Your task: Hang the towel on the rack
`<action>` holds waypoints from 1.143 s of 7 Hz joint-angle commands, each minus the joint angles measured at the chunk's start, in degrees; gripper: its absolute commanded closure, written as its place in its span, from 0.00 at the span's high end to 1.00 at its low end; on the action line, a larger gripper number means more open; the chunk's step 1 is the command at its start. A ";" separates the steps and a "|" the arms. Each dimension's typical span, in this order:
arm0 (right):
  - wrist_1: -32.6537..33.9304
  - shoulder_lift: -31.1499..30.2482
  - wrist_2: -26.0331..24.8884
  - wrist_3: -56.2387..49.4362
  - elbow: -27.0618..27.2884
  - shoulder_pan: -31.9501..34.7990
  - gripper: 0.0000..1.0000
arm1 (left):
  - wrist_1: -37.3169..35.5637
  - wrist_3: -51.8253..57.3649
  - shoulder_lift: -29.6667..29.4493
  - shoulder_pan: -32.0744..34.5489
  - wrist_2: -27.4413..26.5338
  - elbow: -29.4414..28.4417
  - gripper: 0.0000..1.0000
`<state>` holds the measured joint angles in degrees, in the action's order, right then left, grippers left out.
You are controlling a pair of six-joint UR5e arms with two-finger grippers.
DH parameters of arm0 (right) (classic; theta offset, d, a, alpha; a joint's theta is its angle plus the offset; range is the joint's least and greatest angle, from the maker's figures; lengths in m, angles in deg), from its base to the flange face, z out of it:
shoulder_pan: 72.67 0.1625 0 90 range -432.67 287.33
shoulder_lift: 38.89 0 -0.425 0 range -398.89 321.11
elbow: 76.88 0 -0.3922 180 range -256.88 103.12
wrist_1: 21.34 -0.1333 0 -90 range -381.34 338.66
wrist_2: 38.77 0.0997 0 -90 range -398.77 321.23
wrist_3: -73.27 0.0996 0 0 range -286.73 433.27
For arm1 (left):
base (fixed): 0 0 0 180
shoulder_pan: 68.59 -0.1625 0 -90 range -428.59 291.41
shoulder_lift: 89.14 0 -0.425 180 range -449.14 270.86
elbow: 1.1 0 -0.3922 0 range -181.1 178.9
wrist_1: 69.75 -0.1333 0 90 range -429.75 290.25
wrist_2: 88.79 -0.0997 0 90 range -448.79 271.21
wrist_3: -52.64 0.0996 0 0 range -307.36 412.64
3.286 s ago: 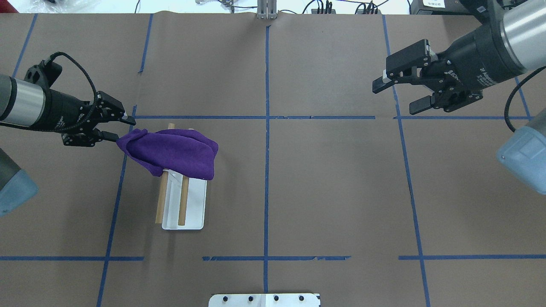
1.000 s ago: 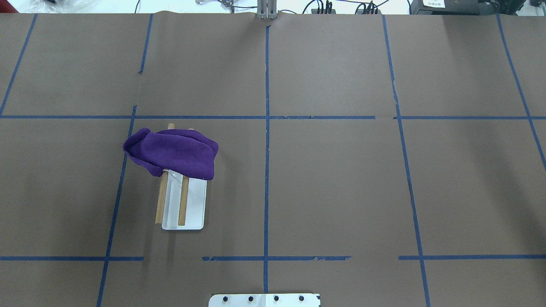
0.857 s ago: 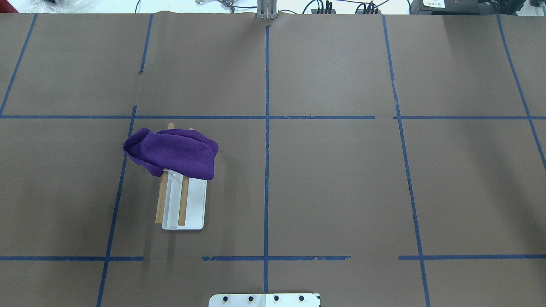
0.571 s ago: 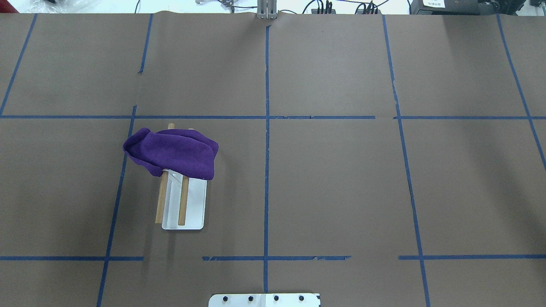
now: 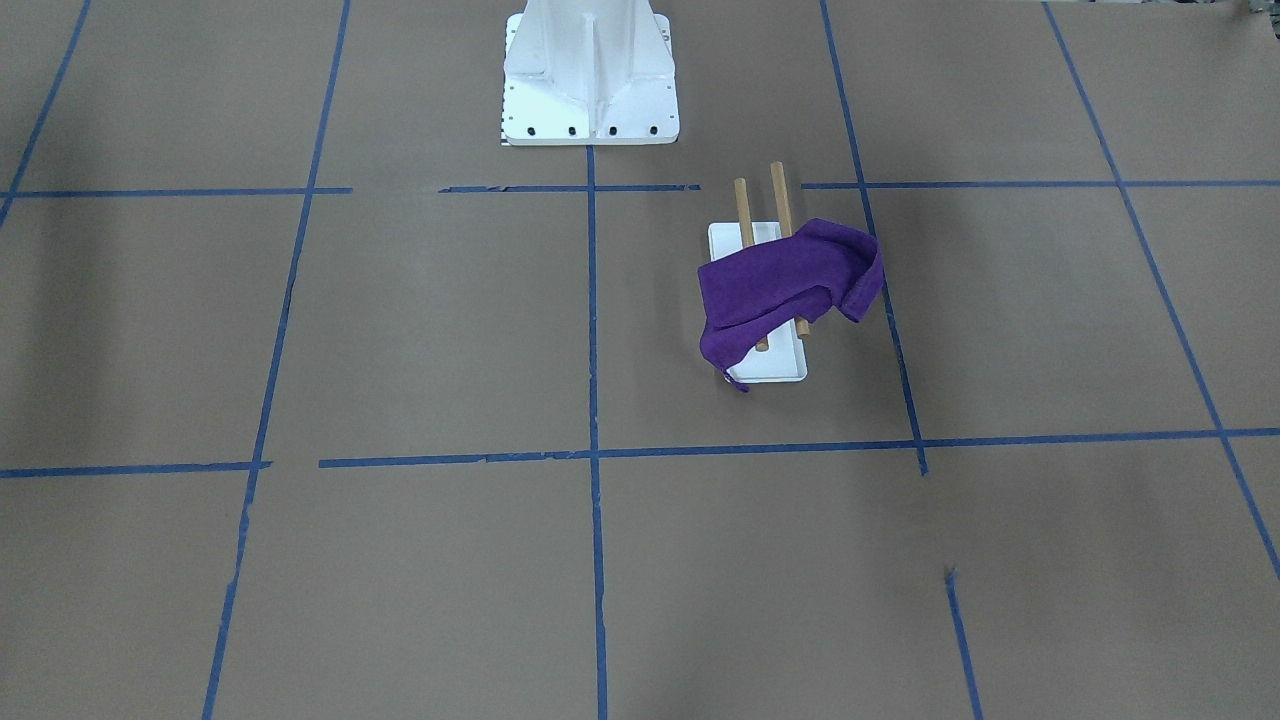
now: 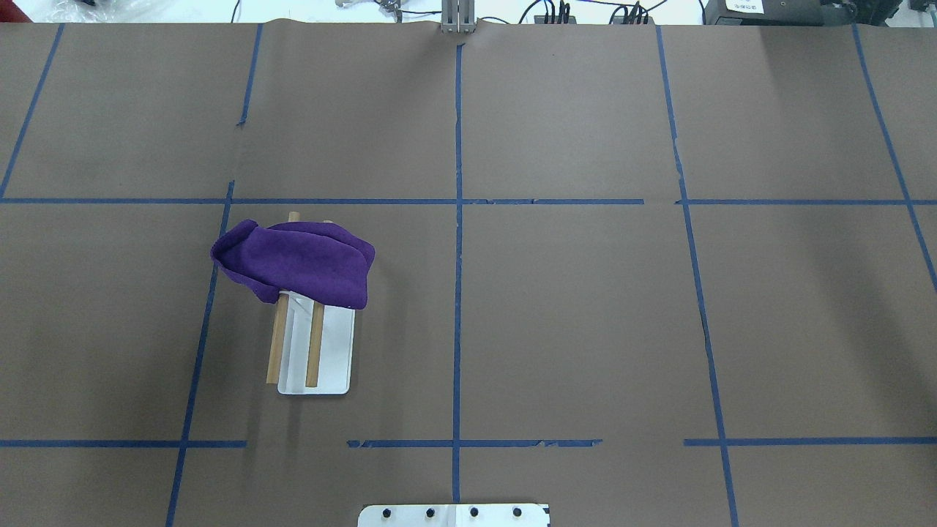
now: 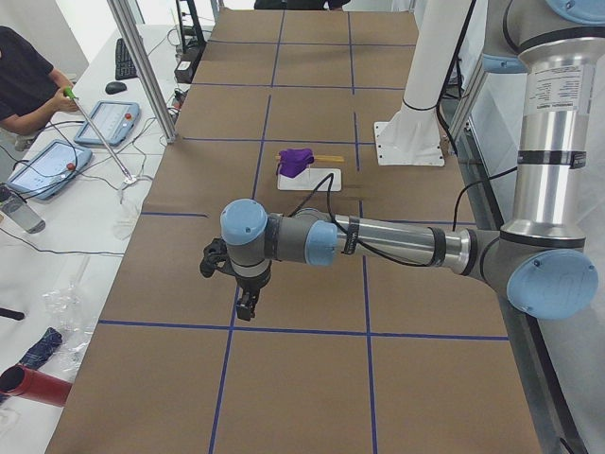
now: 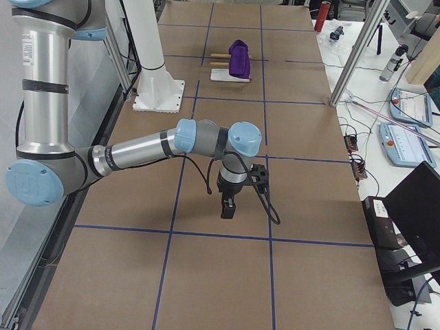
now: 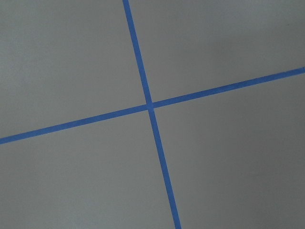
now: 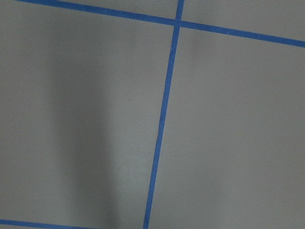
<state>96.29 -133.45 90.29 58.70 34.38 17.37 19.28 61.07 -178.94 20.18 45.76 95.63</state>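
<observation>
Seen from the table's left end, the left gripper (image 7: 248,305) hangs nearest, pointed straight down over a crossing of blue tape (image 9: 149,105) with nothing under it but bare brown table (image 6: 585,329). Whether its jaws are parted or closed cannot be told at this angle, though nothing shows between them. Well beyond it along the table stands the rack (image 6: 337,351), on the robot's left half of the surface, its two wooden dowels (image 6: 274,344) running lengthwise away from the white robot pedestal (image 5: 590,70). The purple towel (image 6: 300,263) lies draped crosswise over both dowels at their far end from the pedestal. It has one bunched fold jutting past the outer dowel on the left and a corner drooping off the other side toward the base plate. No claw touches it. Farthest off, toward the table's right end, the right gripper (image 8: 227,206) also points down at empty paper, its jaws likewise unreadable. The hanging looks finished. Should the cloth need straightening, the left arm is plainly the closer one, and it would have to come in from the left, across the dowels' long axis rather than along it.
</observation>
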 commanded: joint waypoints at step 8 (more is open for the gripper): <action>-17.52 -1.77 7.43 0.33 -11.59 -1.54 1.00 | 0.00 -2.46 0.06 -0.70 5.73 -0.15 1.00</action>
<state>78.93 -134.93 96.04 59.07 22.37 15.83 19.34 58.60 -178.90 19.77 51.45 95.20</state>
